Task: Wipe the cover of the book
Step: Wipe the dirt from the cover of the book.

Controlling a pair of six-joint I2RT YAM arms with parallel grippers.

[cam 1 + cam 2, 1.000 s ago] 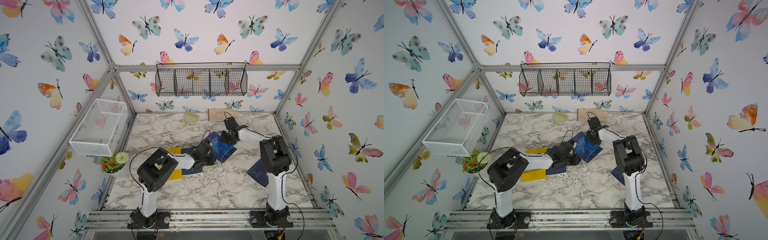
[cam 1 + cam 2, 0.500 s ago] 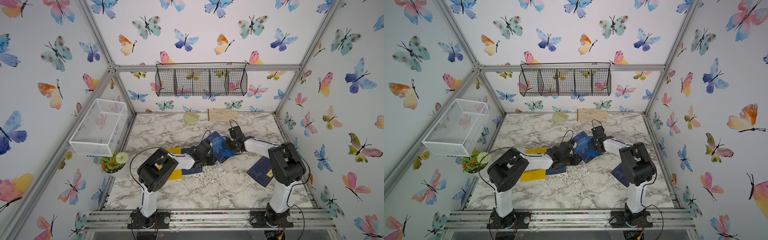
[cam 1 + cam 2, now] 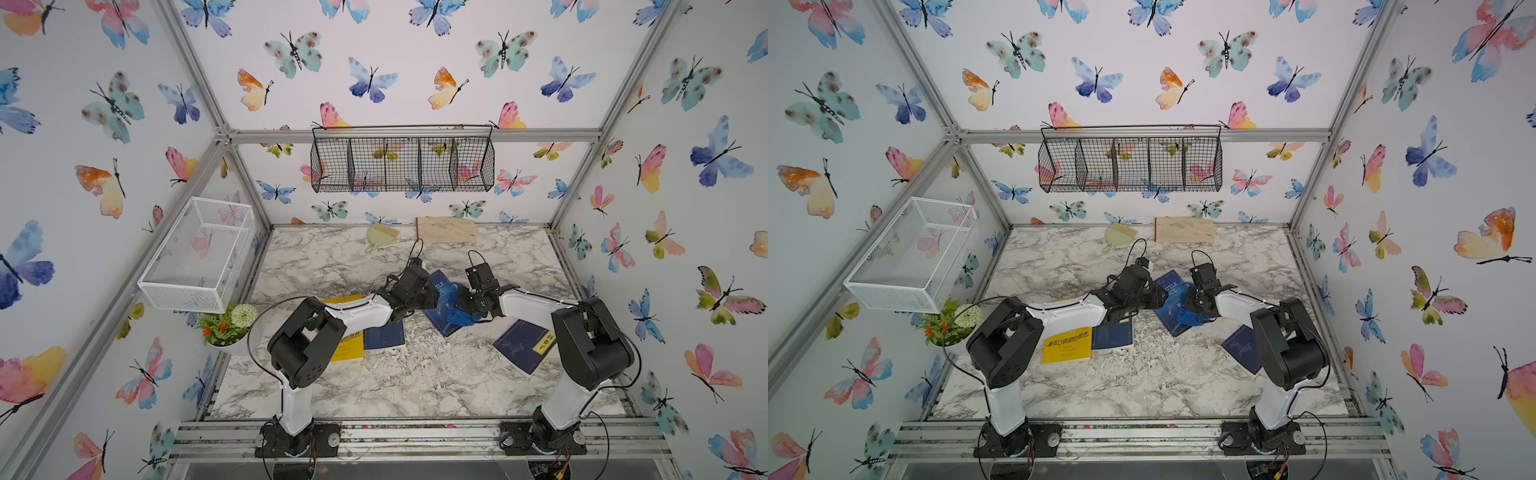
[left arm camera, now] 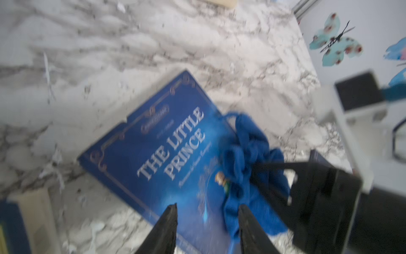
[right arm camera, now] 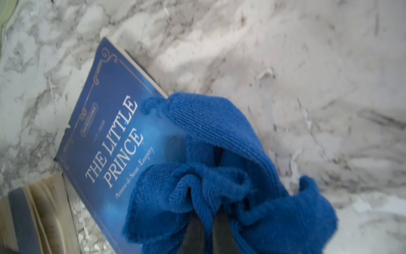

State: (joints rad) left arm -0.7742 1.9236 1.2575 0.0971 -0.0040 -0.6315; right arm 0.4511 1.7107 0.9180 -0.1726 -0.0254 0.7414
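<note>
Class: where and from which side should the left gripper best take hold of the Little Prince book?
Probably the bare edge of the book nearest the left gripper, approached low from that arm's side: it lies flat, and the blue cloth covers the opposite part.
</note>
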